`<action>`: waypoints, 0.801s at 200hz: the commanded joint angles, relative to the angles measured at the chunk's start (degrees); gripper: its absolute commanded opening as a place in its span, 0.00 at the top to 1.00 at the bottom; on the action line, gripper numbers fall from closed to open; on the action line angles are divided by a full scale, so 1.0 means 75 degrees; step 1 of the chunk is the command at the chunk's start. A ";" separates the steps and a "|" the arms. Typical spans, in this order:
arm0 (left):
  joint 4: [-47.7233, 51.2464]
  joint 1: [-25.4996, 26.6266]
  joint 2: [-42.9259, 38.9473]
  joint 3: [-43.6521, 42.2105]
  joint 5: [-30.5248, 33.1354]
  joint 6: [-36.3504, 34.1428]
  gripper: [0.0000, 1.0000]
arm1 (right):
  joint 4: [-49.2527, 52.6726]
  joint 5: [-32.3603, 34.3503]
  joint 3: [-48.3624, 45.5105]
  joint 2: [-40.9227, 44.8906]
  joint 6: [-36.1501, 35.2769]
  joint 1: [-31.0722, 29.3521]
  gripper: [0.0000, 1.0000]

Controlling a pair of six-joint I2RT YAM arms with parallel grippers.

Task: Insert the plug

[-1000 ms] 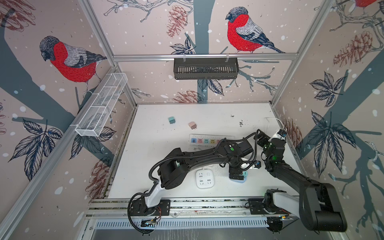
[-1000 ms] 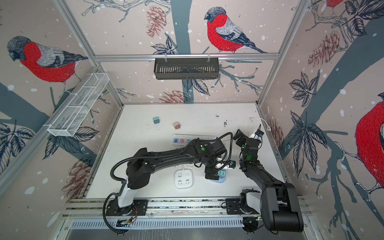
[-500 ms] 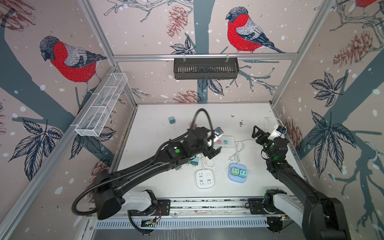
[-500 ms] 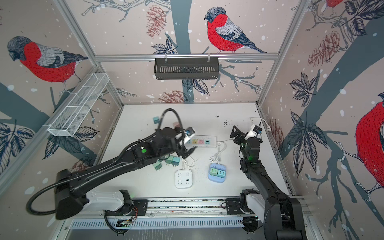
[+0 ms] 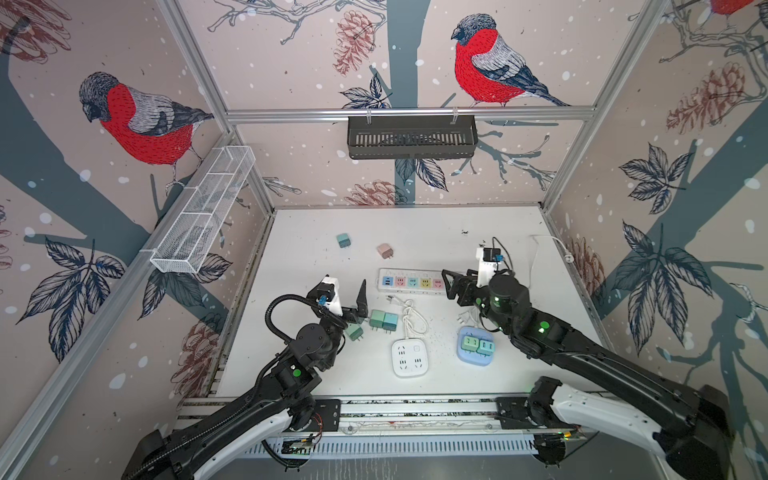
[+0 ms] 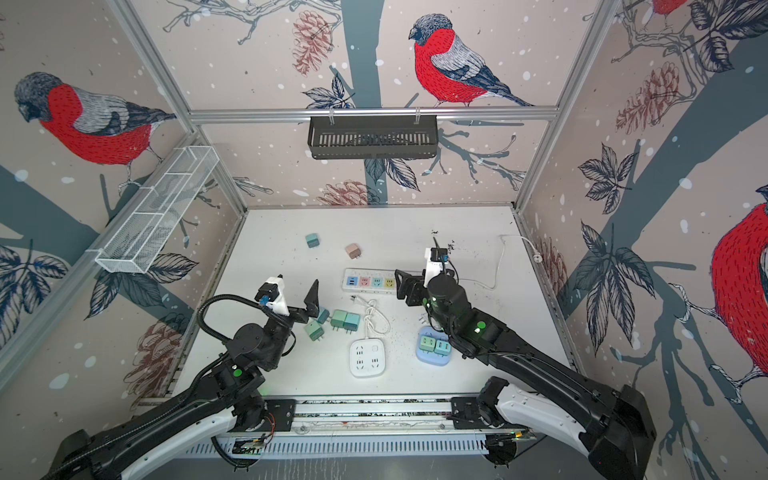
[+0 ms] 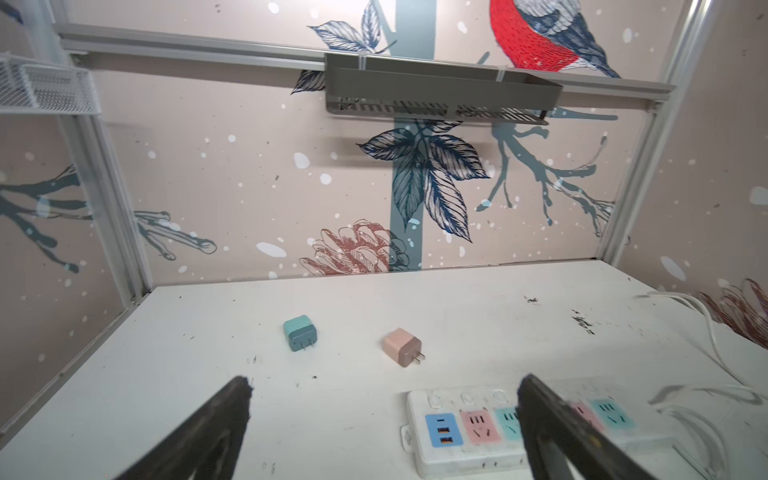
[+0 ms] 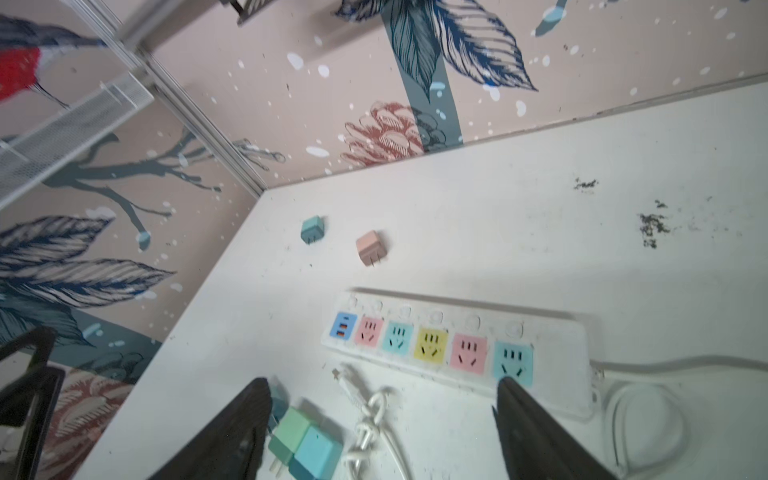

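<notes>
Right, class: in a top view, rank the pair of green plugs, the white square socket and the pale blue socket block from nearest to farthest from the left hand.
From the left hand:
1. The pair of green plugs, just to its right.
2. The white square socket, front middle.
3. The pale blue socket block, farther right, near the front.
</notes>
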State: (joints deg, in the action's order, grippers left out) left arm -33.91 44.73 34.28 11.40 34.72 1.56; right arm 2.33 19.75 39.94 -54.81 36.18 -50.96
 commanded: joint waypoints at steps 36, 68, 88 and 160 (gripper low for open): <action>0.0763 -0.0527 0.0798 0.1140 0.1052 0.1608 0.01 | 0.1134 0.1148 0.0123 -0.1075 0.0985 -0.1396 0.15; 0.0225 -0.0521 0.0946 0.0909 0.0786 0.1492 0.01 | 0.1112 0.1040 0.0620 -0.2221 0.1129 -0.1786 0.15; 0.0097 -0.0527 0.0903 0.0799 0.0912 0.1478 0.01 | 0.1097 0.0764 0.1085 -0.3353 0.1096 -0.1829 0.14; 0.0053 -0.0527 0.0631 0.0685 0.1011 0.1676 0.01 | 0.1170 0.0057 0.2389 -0.6057 0.0859 -0.2029 0.18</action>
State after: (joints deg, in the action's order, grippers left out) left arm -31.03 40.93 39.29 16.40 40.73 12.40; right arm 10.22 21.61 55.13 -96.01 43.29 -65.32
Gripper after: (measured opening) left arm 0.990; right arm 0.835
